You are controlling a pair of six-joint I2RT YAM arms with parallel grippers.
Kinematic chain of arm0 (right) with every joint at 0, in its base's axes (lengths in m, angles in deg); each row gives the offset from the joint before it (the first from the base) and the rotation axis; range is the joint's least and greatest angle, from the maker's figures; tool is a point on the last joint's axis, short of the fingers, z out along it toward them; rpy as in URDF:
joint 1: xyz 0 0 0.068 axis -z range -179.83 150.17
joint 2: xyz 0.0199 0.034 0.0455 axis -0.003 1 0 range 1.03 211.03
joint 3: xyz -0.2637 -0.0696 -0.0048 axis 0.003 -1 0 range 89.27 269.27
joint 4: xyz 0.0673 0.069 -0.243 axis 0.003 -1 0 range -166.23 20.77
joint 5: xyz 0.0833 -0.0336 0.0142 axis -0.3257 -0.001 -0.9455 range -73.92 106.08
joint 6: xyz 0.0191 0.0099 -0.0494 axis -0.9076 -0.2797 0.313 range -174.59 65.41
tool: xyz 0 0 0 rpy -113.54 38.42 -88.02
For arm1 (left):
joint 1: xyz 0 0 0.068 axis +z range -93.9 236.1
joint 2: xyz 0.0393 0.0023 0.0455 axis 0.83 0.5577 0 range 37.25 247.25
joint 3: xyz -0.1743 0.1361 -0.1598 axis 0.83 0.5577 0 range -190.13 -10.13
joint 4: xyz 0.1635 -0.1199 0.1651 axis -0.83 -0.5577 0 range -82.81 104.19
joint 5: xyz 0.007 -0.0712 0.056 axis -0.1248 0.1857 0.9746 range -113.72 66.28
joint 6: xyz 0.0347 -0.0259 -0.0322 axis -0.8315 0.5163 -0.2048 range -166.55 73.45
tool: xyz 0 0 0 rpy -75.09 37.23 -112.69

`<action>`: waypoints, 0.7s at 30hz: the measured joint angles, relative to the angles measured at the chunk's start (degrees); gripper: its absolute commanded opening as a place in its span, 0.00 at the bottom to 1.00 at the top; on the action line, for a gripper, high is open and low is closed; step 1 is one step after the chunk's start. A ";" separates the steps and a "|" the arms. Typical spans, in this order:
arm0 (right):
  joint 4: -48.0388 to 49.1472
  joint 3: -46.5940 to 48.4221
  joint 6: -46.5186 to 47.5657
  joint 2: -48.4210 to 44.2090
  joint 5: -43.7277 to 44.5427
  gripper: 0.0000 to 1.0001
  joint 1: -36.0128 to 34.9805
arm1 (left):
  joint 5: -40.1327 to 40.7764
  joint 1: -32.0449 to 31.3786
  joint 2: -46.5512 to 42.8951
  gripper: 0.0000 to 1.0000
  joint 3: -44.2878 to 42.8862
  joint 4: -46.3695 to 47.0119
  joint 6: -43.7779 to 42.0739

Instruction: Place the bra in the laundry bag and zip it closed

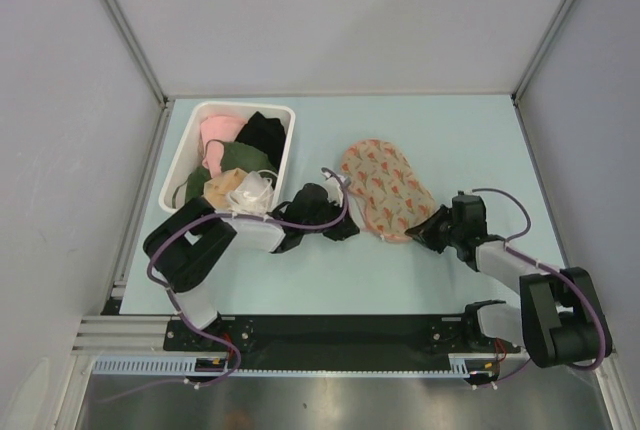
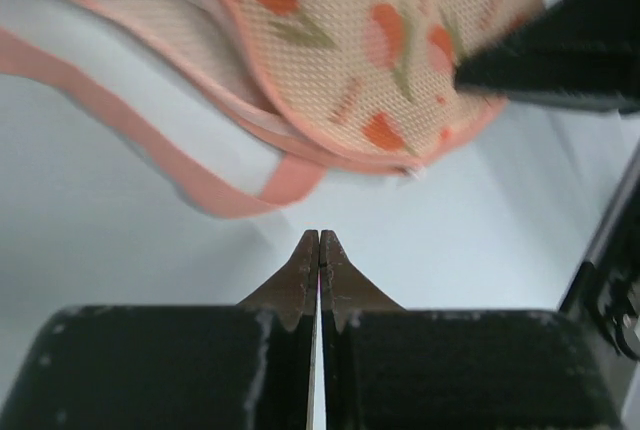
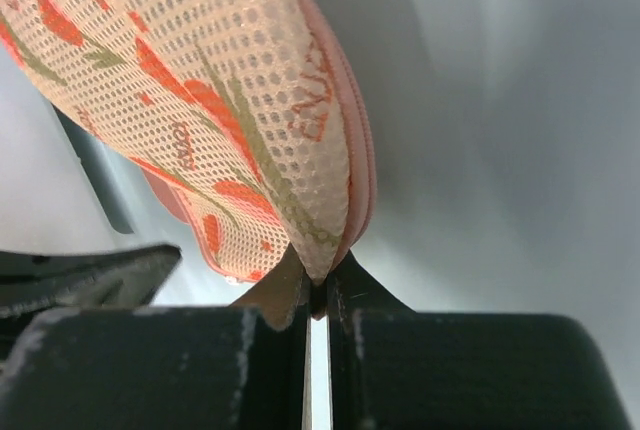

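Note:
The laundry bag (image 1: pixel 385 188), a beige-pink mesh pouch with orange-red print, lies partly open at the table's middle. My right gripper (image 1: pixel 422 230) is shut on its near right edge; in the right wrist view the pouch's rim (image 3: pixel 322 250) is pinched between the fingertips (image 3: pixel 318 288). My left gripper (image 1: pixel 345 230) is shut and empty, just left of the pouch's near end. In the left wrist view its tips (image 2: pixel 319 237) rest above the table, short of the pouch (image 2: pixel 380 60) and its pink loop strap (image 2: pixel 240 195). The bra is not visible.
A white plastic bin (image 1: pixel 180 165) at the left holds pink, green, black and pale garments. Grey walls enclose the table on three sides. The right gripper's black finger (image 2: pixel 560 50) shows at the upper right of the left wrist view.

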 measured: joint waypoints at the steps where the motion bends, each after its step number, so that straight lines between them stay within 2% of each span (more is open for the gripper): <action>1: -0.70 1.07 1.09 0.76 -0.42 0.00 0.24 | -0.83 -0.39 -0.13 0.30 0.13 0.04 -0.02; 3: -2.62 3.48 3.17 1.95 -1.33 0.00 0.68 | -2.71 -1.60 -1.07 0.49 1.18 0.87 -0.90; 5: -4.59 5.09 4.46 2.19 -1.90 0.00 0.94 | -2.93 -3.15 -2.60 0.55 2.16 0.70 -1.42; 6: -5.25 5.49 4.81 2.16 -1.97 0.00 0.98 | -2.89 -4.17 -3.45 0.75 2.27 0.35 -1.62; 7: -5.95 5.81 5.01 2.12 -2.03 0.00 1.05 | -2.78 -5.46 -4.22 0.77 2.14 0.31 -1.88; 11: -8.13 5.95 4.79 1.09 -2.27 0.00 1.46 | -0.46 -9.25 -4.61 0.74 0.26 -1.31 -2.01; 17: -8.96 5.95 2.43 -0.66 -3.80 0.00 1.73 | 8.20 -13.77 -0.74 0.50 -6.21 -4.72 -2.62; 21: -9.01 5.90 0.63 -1.07 -4.87 0.00 1.77 | 13.03 -14.47 3.19 0.47 -9.51 -6.95 -2.91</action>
